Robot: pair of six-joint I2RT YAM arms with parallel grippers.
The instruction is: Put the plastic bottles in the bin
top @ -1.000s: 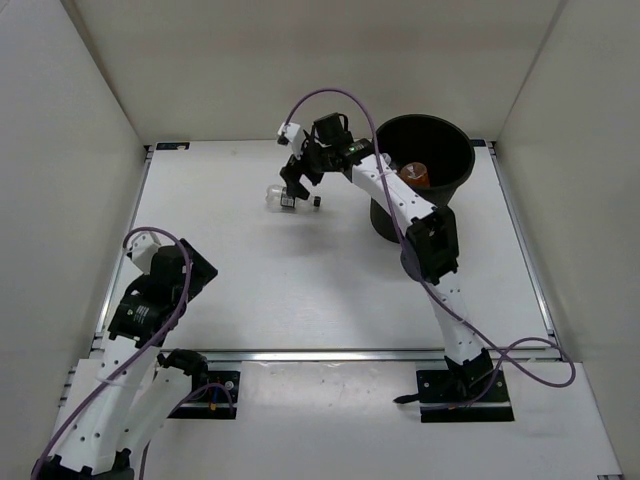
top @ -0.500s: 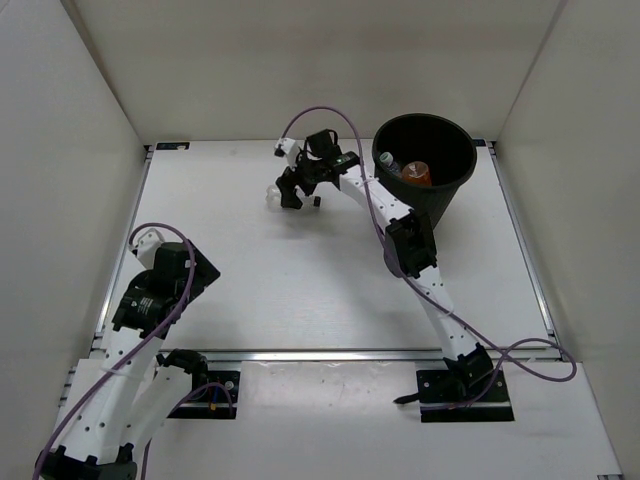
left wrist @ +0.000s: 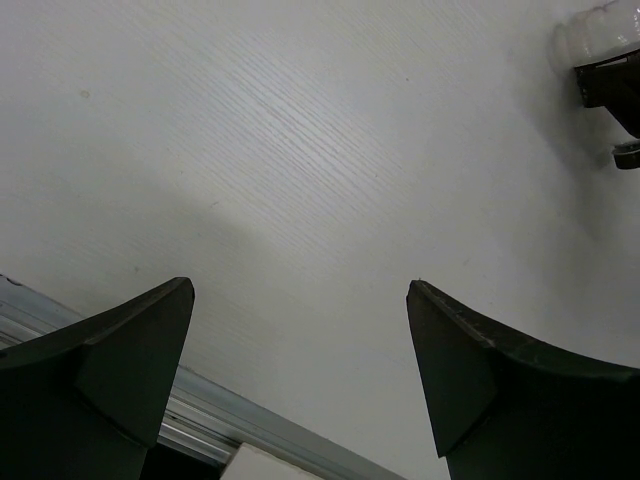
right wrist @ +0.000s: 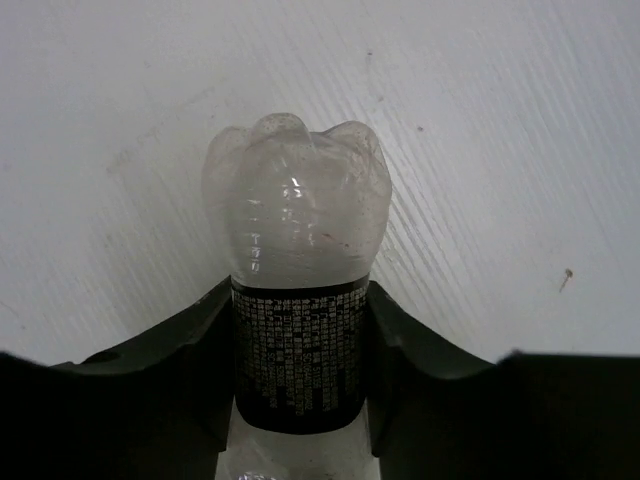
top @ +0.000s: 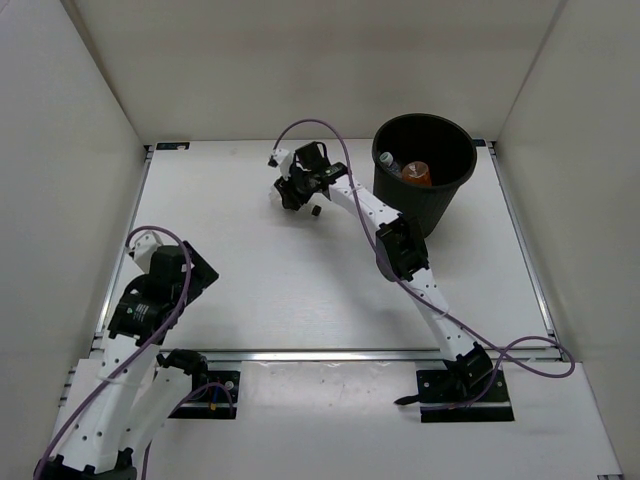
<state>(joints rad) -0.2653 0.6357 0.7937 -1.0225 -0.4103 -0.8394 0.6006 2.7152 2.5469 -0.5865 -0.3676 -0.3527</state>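
Note:
A clear plastic bottle (right wrist: 296,205) with a dark label (right wrist: 298,365) lies on the white table at the back centre. My right gripper (right wrist: 300,300) is shut on it, one finger on each side of the label. From above, the right gripper (top: 293,192) covers most of that bottle. The black bin (top: 470,165) stands at the back right, just right of this arm. In it lie an orange-filled bottle (top: 416,173) and a clear bottle (top: 387,159). My left gripper (left wrist: 300,288) is open over bare table at the near left, holding nothing.
White walls close the table on three sides. A metal rail (top: 330,354) runs along the near edge. The left arm (top: 150,300) sits folded by its base. In the left wrist view the far bottle's end (left wrist: 600,30) and right gripper (left wrist: 615,85) show at top right.
My right gripper has moved left and down over the dark-labelled bottle and shut on it. The left arm has barely moved.

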